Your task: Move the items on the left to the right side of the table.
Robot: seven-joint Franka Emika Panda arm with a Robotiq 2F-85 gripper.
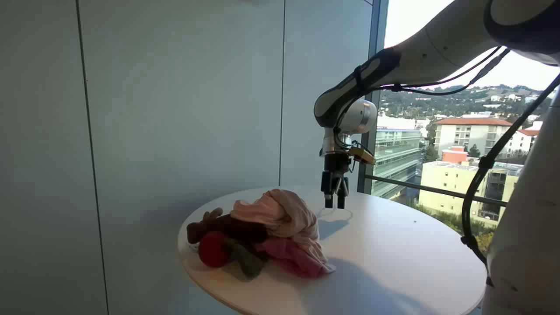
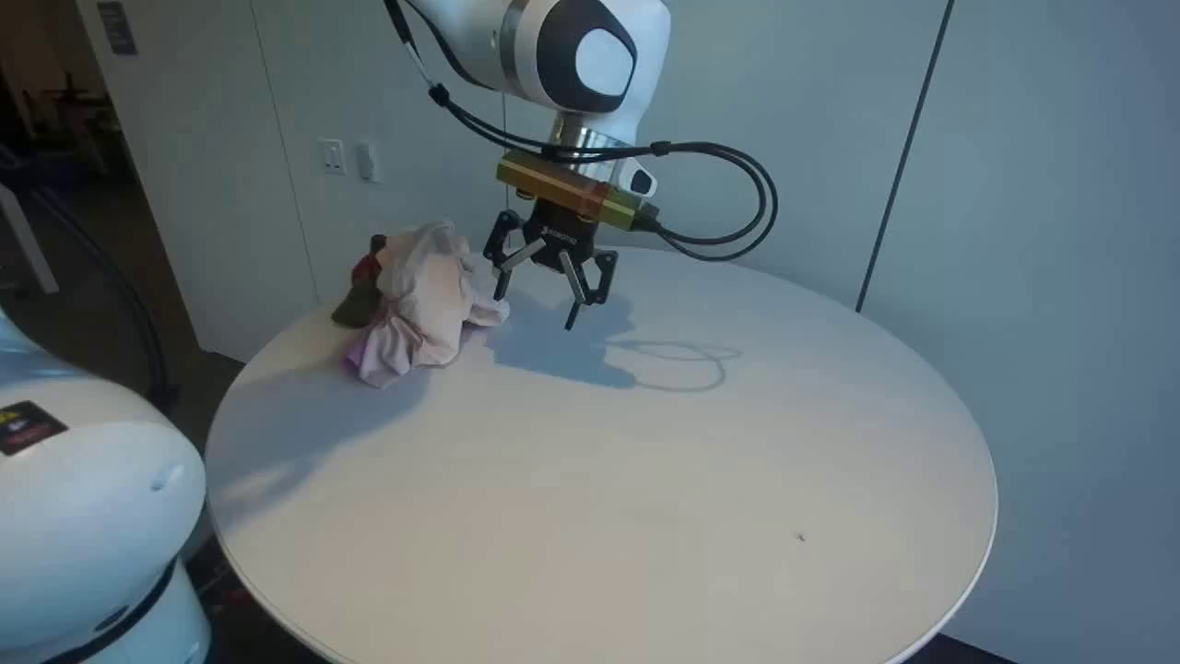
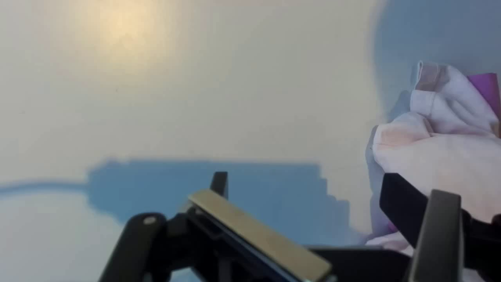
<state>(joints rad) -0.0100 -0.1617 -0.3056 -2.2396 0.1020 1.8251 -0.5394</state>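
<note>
A pile of soft items lies on the round white table. A crumpled pale pink cloth [image 1: 280, 210] tops it and also shows in an exterior view [image 2: 429, 300] and the wrist view [image 3: 450, 164]. A magenta piece [image 1: 291, 258] pokes out below the cloth. A red round item [image 1: 213, 249], a dark green item [image 1: 246, 259] and a dark brown plush-like item [image 1: 238, 227] lie against it, partly covered. My gripper [image 2: 536, 302] is open and empty, above the table beside the pale pink cloth. In the wrist view the gripper [image 3: 305, 180] has one finger overlapping the cloth's edge in the picture.
The round white table [image 1: 393, 249] has a curved edge close to the pile's outer side. A grey panel wall [image 1: 175, 109] stands behind the table, and a window lies beyond the arm. The robot's white base [image 2: 83, 516] stands at the table's edge.
</note>
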